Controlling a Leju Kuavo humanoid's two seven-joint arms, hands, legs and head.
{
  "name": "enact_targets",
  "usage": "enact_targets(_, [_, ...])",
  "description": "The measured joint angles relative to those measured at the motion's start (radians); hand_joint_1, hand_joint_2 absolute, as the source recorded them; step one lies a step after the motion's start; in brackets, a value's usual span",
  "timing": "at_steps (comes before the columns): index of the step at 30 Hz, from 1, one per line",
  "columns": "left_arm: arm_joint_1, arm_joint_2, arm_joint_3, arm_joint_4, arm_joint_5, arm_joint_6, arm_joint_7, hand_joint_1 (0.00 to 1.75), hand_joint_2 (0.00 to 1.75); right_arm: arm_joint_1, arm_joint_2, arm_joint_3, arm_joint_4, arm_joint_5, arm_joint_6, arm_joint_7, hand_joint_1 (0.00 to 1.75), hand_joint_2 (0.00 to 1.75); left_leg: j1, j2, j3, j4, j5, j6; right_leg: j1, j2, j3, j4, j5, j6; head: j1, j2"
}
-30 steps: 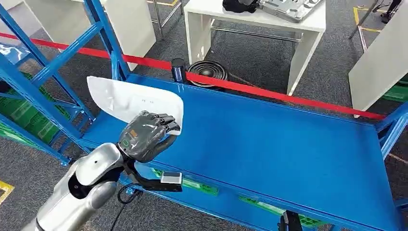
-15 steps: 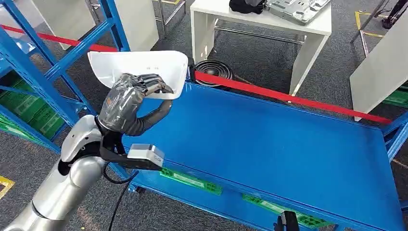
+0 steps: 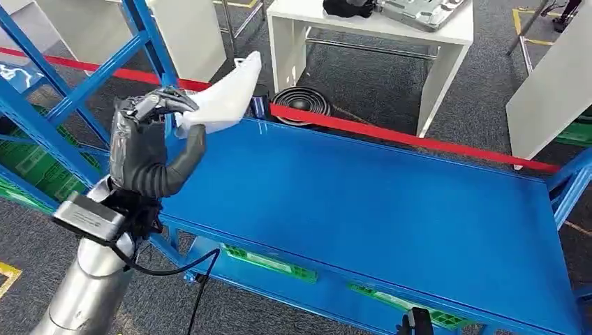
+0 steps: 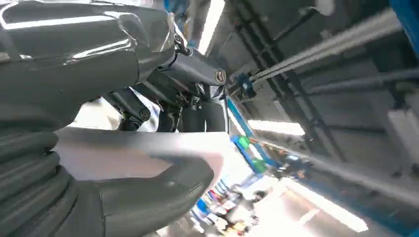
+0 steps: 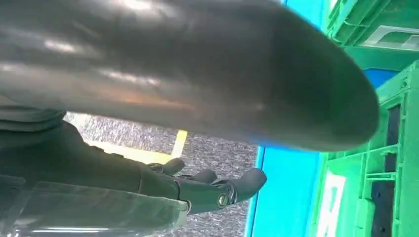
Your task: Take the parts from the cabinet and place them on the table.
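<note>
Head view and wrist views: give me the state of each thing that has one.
White plastic part: lifted clear of the shelf, held.
Left hand: raised, grips the white plastic part.
Right hand: hangs low, holds nothing, fingers slightly apart.
Blue metal shelf: top bare.
White table: carries a grey metal part.

One white part, two hands

The blue cabinet shelf stretches out to the right of the raised left hand, its flat top bare metal. Beyond the hand stands a white bench on grey carpet, carrying a grey metal part and a dark bundle.
</note>
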Motion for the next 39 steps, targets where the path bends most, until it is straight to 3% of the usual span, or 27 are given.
enact_targets(1, [0.013, -0.001, 0.004, 0.000, 0.036, 0.006, -0.008, 1.75, 1.75, -0.002, 0.002, 0.000, 0.002, -0.002, 0.000, -0.003, 0.00, 0.00, -0.005, -0.001, 0.028, -0.051, -0.008, 0.005, 0.005, 0.001, -0.002, 0.000, -0.001, 0.002, 0.001, 0.000])
enact_targets(4, [0.053, -0.005, 0.015, 0.000, 0.115, 0.019, -0.019, 1.75, 1.75, -0.001, 0.003, 0.000, 0.010, -0.009, 0.000, -0.006, 0.00, 0.00, -0.012, 0.000, 0.027, -0.053, -0.006, 0.009, 0.004, 0.002, -0.008, -0.002, 0.001, 0.015, 0.001, 0.000])
enact_targets(5, [0.065, -0.006, 0.019, -0.001, 0.127, 0.021, -0.022, 1.75, 1.75, -0.001, 0.004, 0.000, 0.013, -0.009, 0.000, -0.007, 0.00, 0.00, -0.012, 0.000, 0.027, -0.058, -0.002, 0.016, 0.004, 0.002, -0.006, -0.006, 0.003, 0.021, 0.000, 0.000])
enact_targets(6, [0.079, -0.009, 0.025, -0.008, 0.139, 0.029, -0.026, 1.75, 1.75, -0.001, 0.004, 0.000, 0.014, -0.011, -0.002, -0.008, 0.00, 0.00, 0.001, 0.002, 0.037, -0.077, 0.009, 0.027, 0.003, 0.000, -0.015, -0.001, -0.003, 0.025, 0.001, 0.000])
enact_targets(7, [0.088, -0.012, 0.026, -0.013, 0.144, 0.034, -0.032, 1.75, 1.75, -0.001, 0.005, 0.000, 0.016, -0.012, -0.004, -0.009, 0.00, 0.00, -0.002, 0.002, 0.041, -0.082, 0.011, 0.033, 0.006, -0.001, -0.023, 0.026, -0.019, 0.023, 0.003, 0.000])
enact_targets(8, [0.097, -0.015, 0.026, -0.017, 0.152, 0.045, -0.040, 1.75, 1.75, -0.003, 0.005, 0.000, 0.019, -0.014, -0.004, -0.010, 0.00, 0.00, -0.003, 0.002, 0.040, -0.082, 0.012, 0.035, 0.005, -0.001, -0.052, 0.088, -0.051, 0.018, 0.005, 0.000])
enact_targets(10, [0.131, -0.016, 0.026, -0.023, 0.161, 0.060, -0.050, 1.75, 1.75, -0.001, 0.004, 0.000, 0.025, -0.016, -0.006, -0.010, 0.00, 0.00, -0.007, 0.002, 0.038, -0.081, 0.011, 0.037, 0.005, -0.001, -0.130, 0.253, -0.115, 0.012, 0.006, 0.000])
enact_targets(11, [0.153, -0.016, 0.026, -0.026, 0.170, 0.067, -0.056, 1.75, 1.75, 0.001, 0.004, 0.000, 0.029, -0.017, -0.007, -0.011, 0.00, 0.00, -0.008, 0.001, 0.038, -0.081, 0.011, 0.037, 0.005, -0.002, -0.161, 0.318, -0.133, 0.017, 0.006, 0.000])
enact_targets(12, [0.168, -0.016, 0.026, -0.028, 0.172, 0.070, -0.061, 1.75, 1.75, 0.003, 0.004, 0.000, 0.032, -0.017, -0.008, -0.011, 0.00, 0.00, -0.008, 0.000, 0.038, -0.081, 0.011, 0.037, 0.004, -0.002, -0.164, 0.322, -0.129, 0.021, 0.006, 0.000])
enact_targets(14, [0.195, -0.012, 0.025, -0.038, 0.184, 0.075, -0.079, 1.75, 1.75, 0.003, 0.003, 0.000, 0.037, -0.018, -0.010, -0.013, 0.00, 0.00, -0.008, -0.003, 0.038, -0.078, 0.010, 0.036, 0.003, -0.003, -0.098, 0.187, -0.069, 0.041, 0.006, 0.000])
enact_targets(15, [0.206, -0.010, 0.025, -0.042, 0.189, 0.077, -0.087, 1.75, 1.75, 0.002, 0.001, 0.000, 0.037, -0.018, -0.011, -0.015, 0.00, 0.00, -0.008, -0.005, 0.039, -0.074, 0.008, 0.032, 0.001, -0.005, -0.038, 0.072, -0.029, 0.048, 0.006, 0.000])
enact_targets(16, [0.216, -0.009, 0.025, -0.047, 0.194, 0.077, -0.093, 1.75, 1.75, 0.000, 0.000, 0.000, 0.037, -0.018, -0.011, -0.015, 0.00, 0.00, -0.010, -0.005, 0.037, -0.068, 0.005, 0.027, 0.000, -0.007, -0.004, -0.005, -0.017, 0.042, 0.006, 0.000])
enact_targets(18, [0.236, -0.004, 0.025, -0.056, 0.210, 0.076, -0.108, 1.75, 1.75, -0.002, 0.000, 0.000, 0.041, -0.018, -0.016, -0.017, 0.00, 0.00, -0.017, -0.006, 0.032, -0.063, 0.001, 0.019, 0.006, -0.005, 0.002, -0.003, -0.010, 0.022, 0.004, 0.000])
enact_targets(20, [0.251, 0.003, 0.024, -0.064, 0.224, 0.066, -0.116, 1.75, 1.75, -0.001, 0.000, 0.001, 0.044, -0.017, -0.016, -0.017, 0.00, 0.00, -0.013, -0.005, 0.033, -0.064, 0.003, 0.014, 0.011, -0.005, 0.002, -0.002, -0.009, 0.012, 0.004, 0.000])
enact_targets(21, [0.257, 0.006, 0.024, -0.068, 0.231, 0.056, -0.119, 1.75, 1.75, -0.001, 0.002, 0.002, 0.045, -0.016, -0.016, -0.017, 0.00, 0.00, -0.011, -0.006, 0.030, -0.059, -0.002, 0.007, 0.000, -0.005, 0.005, -0.007, -0.004, 0.005, 0.005, 0.000])
enact_targets(22, [0.264, 0.010, 0.024, -0.075, 0.237, 0.047, -0.123, 1.75, 1.75, -0.003, 0.003, 0.003, 0.045, -0.014, -0.016, -0.017, 0.00, 0.00, -0.010, -0.004, 0.019, -0.038, -0.021, -0.001, -0.001, -0.005, 0.006, -0.007, -0.005, 0.002, 0.005, 0.000])
enact_targets(23, [0.268, 0.014, 0.024, -0.081, 0.237, 0.039, -0.127, 1.75, 1.75, -0.004, 0.002, 0.005, 0.045, -0.013, -0.015, -0.016, 0.00, 0.00, -0.007, -0.004, -0.005, 0.019, -0.057, -0.007, -0.001, -0.005, 0.007, -0.007, -0.005, -0.005, -0.002, 0.000])
enact_targets(25, [0.281, 0.019, 0.026, -0.086, 0.236, 0.023, -0.130, 1.75, 1.75, -0.004, 0.002, 0.010, 0.046, -0.009, -0.011, -0.015, 0.00, 0.00, 0.001, -0.003, -0.082, 0.187, -0.133, -0.016, 0.000, -0.006, 0.006, -0.006, -0.006, -0.005, -0.002, 0.000])
enact_targets(26, [0.290, 0.021, 0.026, -0.088, 0.236, 0.016, -0.130, 1.75, 1.75, -0.004, 0.002, 0.014, 0.048, -0.008, -0.010, -0.014, 0.00, 0.00, 0.003, -0.003, -0.111, 0.249, -0.153, -0.019, 0.000, -0.006, 0.006, -0.006, -0.006, -0.005, -0.002, 0.000])
enact_targets(28, [0.298, 0.023, 0.027, -0.090, 0.235, 0.009, -0.130, 1.75, 1.75, -0.004, 0.002, 0.019, 0.050, -0.006, -0.006, -0.013, 0.00, 0.00, 0.005, -0.002, -0.121, 0.269, -0.150, -0.020, 0.000, -0.006, 0.006, -0.006, -0.006, -0.005, -0.002, 0.000])
enact_targets(30, [0.301, 0.024, 0.030, -0.094, 0.231, 0.003, -0.130, 1.75, 1.75, -0.005, 0.003, 0.023, 0.051, -0.005, -0.006, -0.011, 0.00, 0.00, 0.007, -0.001, -0.076, 0.177, -0.091, -0.018, 0.000, -0.005, 0.008, -0.006, -0.006, -0.004, -0.002, 0.000])
enact_targets(32, [0.301, 0.024, 0.034, -0.106, 0.222, -0.005, -0.130, 1.75, 1.75, -0.010, 0.005, 0.028, 0.051, -0.004, -0.005, -0.005, 0.00, 0.00, 0.007, -0.001, 0.033, -0.026, -0.006, -0.008, 0.000, -0.004, 0.012, -0.006, -0.006, -0.003, -0.002, 0.000])
enact_targets(33, [0.301, 0.024, 0.036, -0.109, 0.220, -0.007, -0.130, 1.75, 1.75, -0.013, 0.005, 0.032, 0.051, -0.003, -0.005, -0.005, 0.00, 0.00, 0.001, -0.003, 0.051, -0.056, -0.020, -0.006, 0.007, -0.003, 0.009, -0.005, -0.005, 0.000, -0.001, 0.000])
enact_targets(36, [0.308, 0.025, 0.042, -0.112, 0.212, -0.014, -0.128, 1.75, 1.75, -0.019, 0.006, 0.042, 0.052, -0.002, -0.005, -0.002, 0.00, 0.00, -0.004, -0.003, 0.045, -0.056, -0.014, 0.001, 0.004, -0.003, 0.001, -0.006, 0.000, 0.014, -0.001, 0.000])
enact_targets(37, [0.313, 0.026, 0.047, -0.114, 0.207, -0.017, -0.128, 1.75, 1.75, -0.020, 0.005, 0.046, 0.053, -0.002, -0.005, -0.001, 0.00, 0.00, -0.006, -0.004, 0.044, -0.059, -0.010, 0.008, 0.004, -0.003, 0.002, -0.009, 0.005, 0.022, -0.002, 0.000])
enact_targets(38, [0.315, 0.026, 0.049, -0.118, 0.202, -0.021, -0.127, 1.75, 1.75, -0.021, 0.006, 0.048, 0.053, -0.002, -0.005, 0.000, 0.00, 0.00, 0.005, -0.001, 0.048, -0.073, 0.002, 0.022, 0.002, -0.004, -0.005, -0.001, -0.003, 0.025, -0.001, 0.000])
enact_targets(39, [0.316, 0.026, 0.050, -0.119, 0.200, -0.024, -0.127, 1.75, 1.75, -0.022, 0.006, 0.050, 0.053, -0.002, -0.007, 0.000, 0.00, 0.00, 0.002, 0.000, 0.048, -0.077, 0.005, 0.027, 0.003, -0.005, -0.016, 0.019, -0.022, 0.023, 0.000, 0.000])
